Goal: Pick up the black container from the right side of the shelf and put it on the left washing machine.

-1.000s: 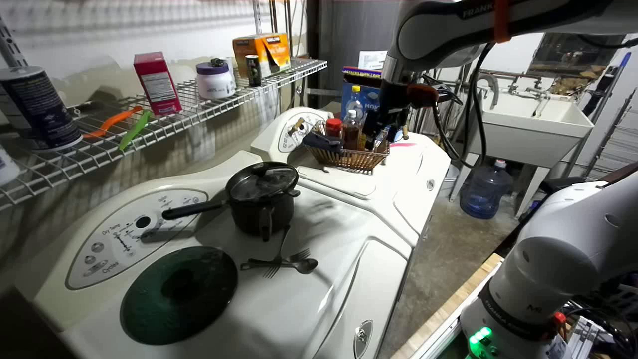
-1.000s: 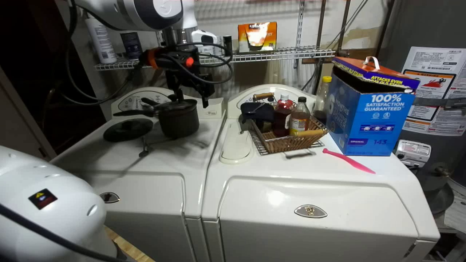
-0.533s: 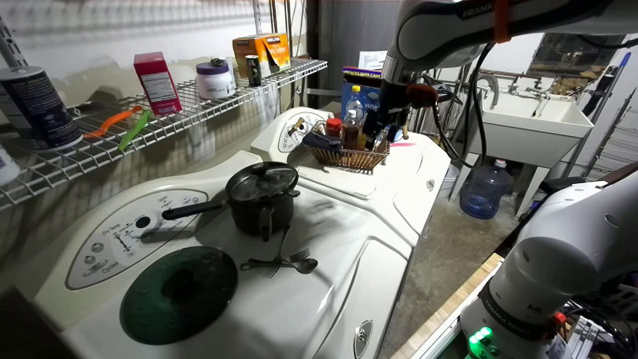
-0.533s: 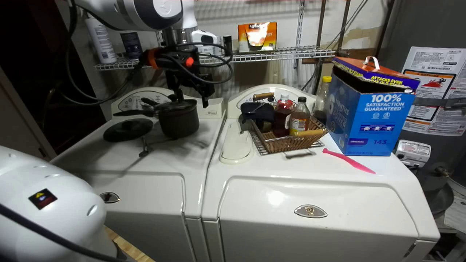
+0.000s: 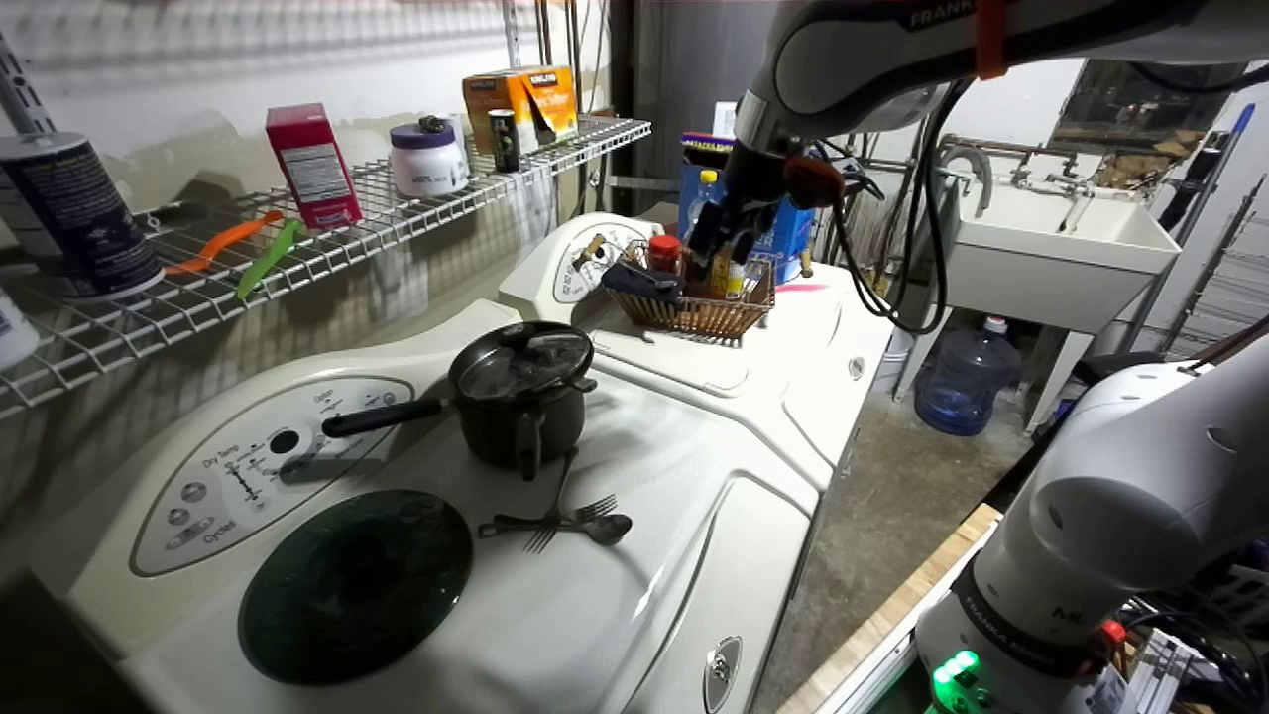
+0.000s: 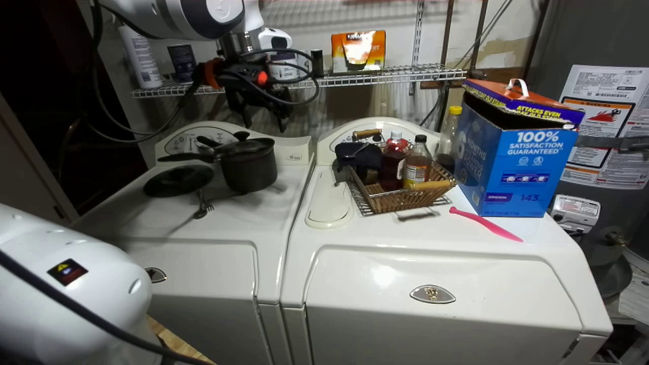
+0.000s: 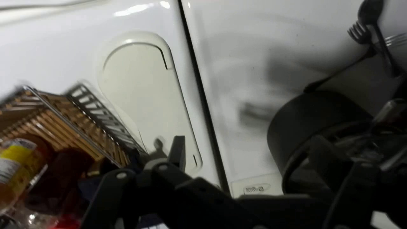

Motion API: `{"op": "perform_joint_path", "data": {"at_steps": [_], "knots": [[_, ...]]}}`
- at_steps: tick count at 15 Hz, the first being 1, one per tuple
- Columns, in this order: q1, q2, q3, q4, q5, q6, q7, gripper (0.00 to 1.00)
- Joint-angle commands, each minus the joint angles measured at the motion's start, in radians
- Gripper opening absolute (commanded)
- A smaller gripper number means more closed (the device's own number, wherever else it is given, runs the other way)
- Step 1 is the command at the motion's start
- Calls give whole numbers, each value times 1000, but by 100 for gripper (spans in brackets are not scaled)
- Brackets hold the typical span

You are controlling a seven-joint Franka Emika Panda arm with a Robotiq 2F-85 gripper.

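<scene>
The black container (image 5: 504,140) is a small dark cylinder standing upright on the wire shelf (image 5: 397,211), beside the orange box. It also shows on the shelf in an exterior view (image 6: 317,62). The left washing machine (image 5: 684,436) is white, with a round dark green lid (image 5: 357,585) lying on top. My gripper (image 6: 265,123) is open and empty, pointing down, below the shelf's height and above the machines. In the wrist view the gripper (image 7: 254,152) has its fingers wide apart; the right finger overlaps the pot. The black container does not show there.
A lidded black pot (image 5: 525,407) with handles and crossed cutlery (image 5: 560,523) stand on the left machine. A basket with bottles (image 6: 400,197), a blue box (image 6: 522,167) and a pink tool (image 6: 487,224) lie on the right machine. An orange box (image 5: 520,107) and purple-lidded jar (image 5: 428,164) flank the container.
My gripper has risen a little and shifted leftward in one exterior view, moving up from in front of the pot. The first half second showed no motion. The objects have not moved.
</scene>
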Motion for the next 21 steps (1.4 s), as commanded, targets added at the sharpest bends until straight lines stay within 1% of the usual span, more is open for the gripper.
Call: {"op": "perform_joint_path", "data": {"at_steps": [1,2,4,5,7,8,9,12,13,15,21], "knots": [[72,91,8,99,72,129,-79,100],[78,118,12,125,65,171,-87,100],[103,175,-7,184,88,278,-136,100],[117,210,-21,214,110,340,-171,100],[142,278,-38,277,164,421,-231,100],[148,316,-39,312,184,448,-251,100],[164,350,-46,346,228,470,-290,100],[166,474,-31,461,324,557,-368,100],[180,515,-45,496,339,596,-390,100],[176,586,-41,571,394,645,-453,100],[125,763,7,786,635,726,-680,100]]}}
